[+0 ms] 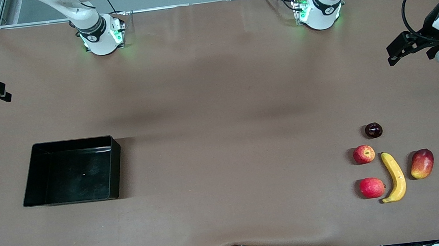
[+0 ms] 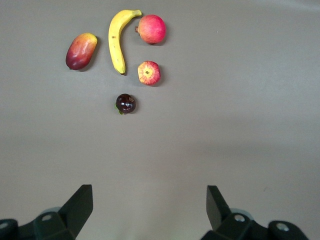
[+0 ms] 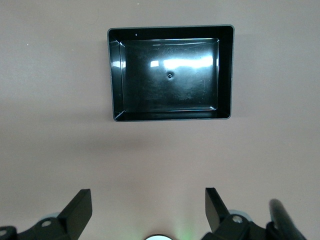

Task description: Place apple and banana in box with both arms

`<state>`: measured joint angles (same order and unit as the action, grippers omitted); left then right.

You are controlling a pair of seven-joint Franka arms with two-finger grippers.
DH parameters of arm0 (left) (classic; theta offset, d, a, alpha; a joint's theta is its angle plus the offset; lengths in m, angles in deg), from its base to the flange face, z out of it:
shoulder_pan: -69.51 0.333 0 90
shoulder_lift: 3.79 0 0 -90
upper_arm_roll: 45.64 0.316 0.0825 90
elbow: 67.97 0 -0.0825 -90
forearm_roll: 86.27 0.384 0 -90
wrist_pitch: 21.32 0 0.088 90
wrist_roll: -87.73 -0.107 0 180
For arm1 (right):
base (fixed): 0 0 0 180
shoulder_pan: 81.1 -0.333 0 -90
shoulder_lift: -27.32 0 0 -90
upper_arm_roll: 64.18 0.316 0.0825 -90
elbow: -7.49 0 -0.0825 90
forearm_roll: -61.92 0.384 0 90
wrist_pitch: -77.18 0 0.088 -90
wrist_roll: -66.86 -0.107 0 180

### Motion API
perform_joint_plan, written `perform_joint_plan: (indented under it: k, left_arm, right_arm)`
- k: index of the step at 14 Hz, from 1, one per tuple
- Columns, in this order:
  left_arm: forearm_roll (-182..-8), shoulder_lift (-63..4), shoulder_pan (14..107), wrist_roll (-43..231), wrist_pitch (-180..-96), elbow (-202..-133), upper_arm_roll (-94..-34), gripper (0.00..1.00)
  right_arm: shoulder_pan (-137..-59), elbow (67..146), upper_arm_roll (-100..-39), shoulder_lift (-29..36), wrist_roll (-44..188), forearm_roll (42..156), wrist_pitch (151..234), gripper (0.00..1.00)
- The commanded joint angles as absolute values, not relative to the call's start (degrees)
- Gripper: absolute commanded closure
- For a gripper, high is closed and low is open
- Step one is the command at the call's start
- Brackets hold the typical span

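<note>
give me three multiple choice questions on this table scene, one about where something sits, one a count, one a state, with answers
1. Where does the apple lie?
A. in the box
B. on the table beside the banana, at the left arm's end
C. in the left gripper

2. How many pieces of fruit are on the table?
A. three
B. five
C. seven

3. What state is the box in?
A. empty
B. holding the banana
C. tipped on its side

Answers:
1 B, the apple sits next to the banana in the fruit group, touched by neither gripper.
2 B, apple, banana, pink-red fruit, mango and dark round fruit.
3 A, the right wrist view shows only its bare glossy floor; the left gripper and right gripper wait open and hold nothing.
</note>
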<state>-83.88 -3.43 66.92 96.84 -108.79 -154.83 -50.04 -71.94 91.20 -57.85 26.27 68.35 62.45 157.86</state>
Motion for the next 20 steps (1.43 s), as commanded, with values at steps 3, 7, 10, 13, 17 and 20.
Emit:
perform_joint_plan:
  k: [3, 7, 10, 13, 17, 20]
  left_arm:
    - [-83.81, -5.19, 67.14, 95.81, -108.95, -153.75, -50.12, 0.0]
    - [-84.34, -12.11, 67.57, 95.73, -111.48, -151.99, -50.04, 0.0]
    - [-83.9, -17.57, 67.57, 95.9, -121.48, -155.14, -50.04, 0.0]
    - [-83.81, -20.74, 69.06, 96.25, -135.45, -163.22, -50.04, 0.0]
    - [-83.72, -29.34, 70.64, 96.78, -145.67, -164.39, -49.77, 0.0]
    - [-80.93, -34.79, 71.53, 96.08, -150.51, -163.08, -49.33, 0.0]
  right_arm:
    - [-71.0, 91.43, -57.33, 26.35, 68.53, 63.06, 158.39, 0.0]
    - [-71.0, 91.43, -57.41, 25.91, 69.06, 62.19, 160.23, 0.0]
    - [-71.0, 91.43, -57.41, 25.21, 70.02, 60.78, 161.37, 0.0]
    - [-67.06, 91.43, -57.42, 18.99, 75.8, 61.39, 163.04, 0.0]
    - [-63.09, 91.61, -57.5, 7.49, 80.92, 60.96, 170.32, 0.0]
    - [-60.46, 91.78, -57.5, -1.4, 81.36, 59.64, 181.12, 0.0]
